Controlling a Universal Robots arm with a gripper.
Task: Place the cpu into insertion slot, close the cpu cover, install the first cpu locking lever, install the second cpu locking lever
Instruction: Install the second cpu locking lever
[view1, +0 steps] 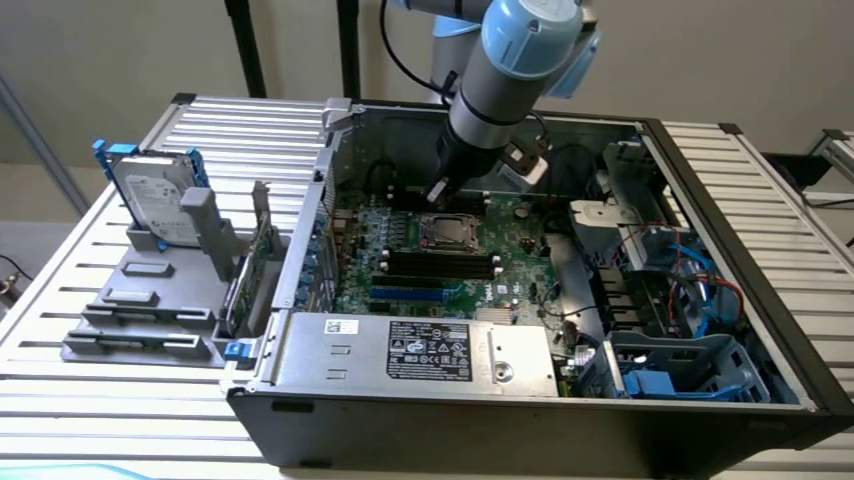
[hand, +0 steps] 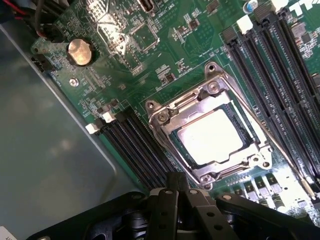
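The cpu (hand: 210, 136) lies flat in the insertion slot (hand: 238, 121), its pale metal face showing through the window of the cpu cover (hand: 189, 111). The cover lies down over it on the green motherboard (hand: 165, 55). A thin metal rod (hand: 295, 167) runs along one side of the socket and out past its corner. My gripper (hand: 176, 177) is shut with nothing between its black fingers, and its tips hover just off one edge of the socket. In the exterior view the gripper (view1: 438, 194) hangs inside the case, just behind the socket and cpu (view1: 447, 232).
Long black memory slots (hand: 280, 80) flank the socket on both sides. A coin battery (hand: 80, 51) sits on the board. The grey power-supply box (view1: 414, 352) is at the case front, drive bays and blue cables (view1: 694, 290) are at the exterior view's right, and a hard drive (view1: 154, 200) stands outside on its left.
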